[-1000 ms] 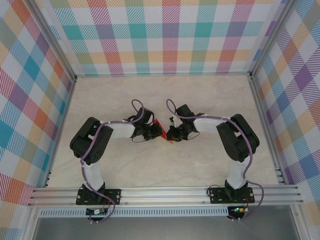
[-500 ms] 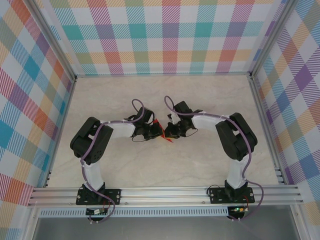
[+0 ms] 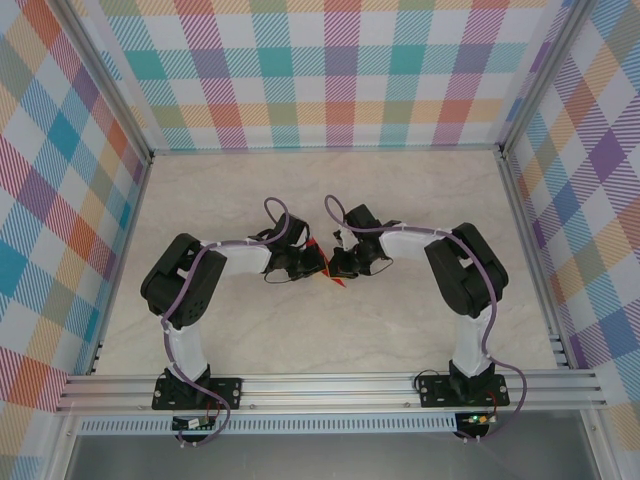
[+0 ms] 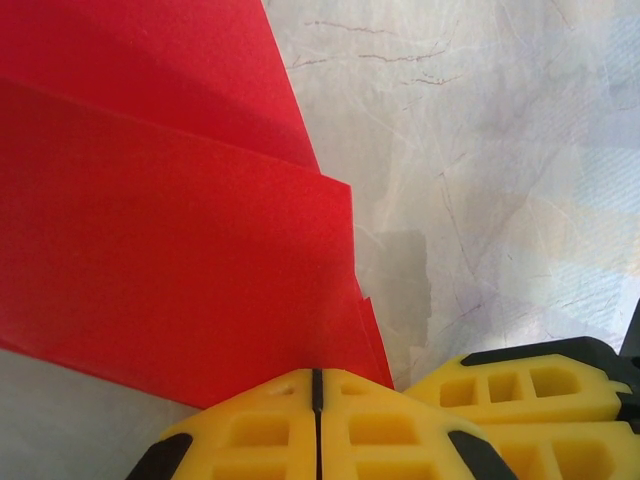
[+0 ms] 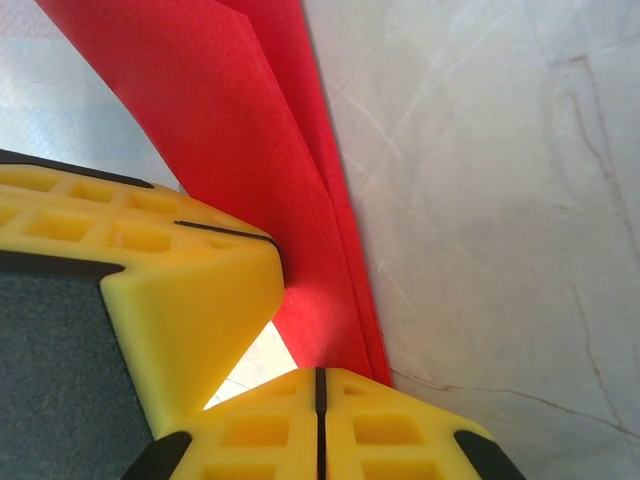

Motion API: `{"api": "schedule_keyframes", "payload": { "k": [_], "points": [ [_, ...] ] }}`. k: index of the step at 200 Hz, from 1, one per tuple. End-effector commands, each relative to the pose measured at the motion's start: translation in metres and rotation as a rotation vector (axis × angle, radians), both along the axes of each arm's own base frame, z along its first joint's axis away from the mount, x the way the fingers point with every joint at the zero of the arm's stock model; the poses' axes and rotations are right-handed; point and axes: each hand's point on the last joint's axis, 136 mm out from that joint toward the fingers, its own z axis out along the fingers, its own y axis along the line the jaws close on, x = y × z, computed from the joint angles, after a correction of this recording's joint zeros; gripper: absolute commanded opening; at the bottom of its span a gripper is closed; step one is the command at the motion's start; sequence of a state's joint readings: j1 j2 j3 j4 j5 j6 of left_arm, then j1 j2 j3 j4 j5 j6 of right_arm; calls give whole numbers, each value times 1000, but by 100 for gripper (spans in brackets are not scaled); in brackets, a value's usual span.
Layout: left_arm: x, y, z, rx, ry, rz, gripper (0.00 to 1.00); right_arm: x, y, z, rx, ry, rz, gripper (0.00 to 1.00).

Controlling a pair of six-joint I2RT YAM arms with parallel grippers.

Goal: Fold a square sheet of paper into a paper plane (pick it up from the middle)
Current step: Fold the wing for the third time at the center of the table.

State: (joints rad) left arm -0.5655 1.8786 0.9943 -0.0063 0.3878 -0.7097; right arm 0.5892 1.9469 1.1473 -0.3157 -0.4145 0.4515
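Observation:
The square sheet of paper (image 4: pixel 170 220) is bright red and folded into overlapping layers with straight creases. Held between both grippers just above the table, it peeks out red (image 3: pixel 334 279) where the arms meet. My left gripper (image 4: pixel 317 385) is shut, its yellow fingertips pinching the paper's lower edge. My right gripper (image 5: pixel 320 378) is shut on the narrow folded strip (image 5: pixel 300 200) close beside it. The left gripper's fingers (image 5: pixel 150 280) nearly touch the right gripper's. From above, the left gripper (image 3: pixel 316 263) and right gripper (image 3: pixel 333 266) hide the paper's outline, so I cannot tell a paper plane shape.
The marbled table (image 3: pixel 330 190) is bounded by plaid walls with aluminium posts (image 3: pixel 120 110) at the sides. Both arms bend inward from their bases at the near rail (image 3: pixel 330 385), with purple cables looping over the wrists.
The right arm has shifted slightly left, bringing the two grippers closer together. Less red paper shows between them than a second ago.

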Motion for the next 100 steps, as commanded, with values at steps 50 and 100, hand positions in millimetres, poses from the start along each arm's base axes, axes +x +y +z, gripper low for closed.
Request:
{"api": "schedule_keyframes", "payload": {
  "k": [50,100],
  "points": [
    [-11,24,-35,151,73,40,6,-22,-4,24,40,3,67,8],
    [-12,24,-37,152,79,39,6,-32,-6,12,12,34,84,8]
  ]
}}
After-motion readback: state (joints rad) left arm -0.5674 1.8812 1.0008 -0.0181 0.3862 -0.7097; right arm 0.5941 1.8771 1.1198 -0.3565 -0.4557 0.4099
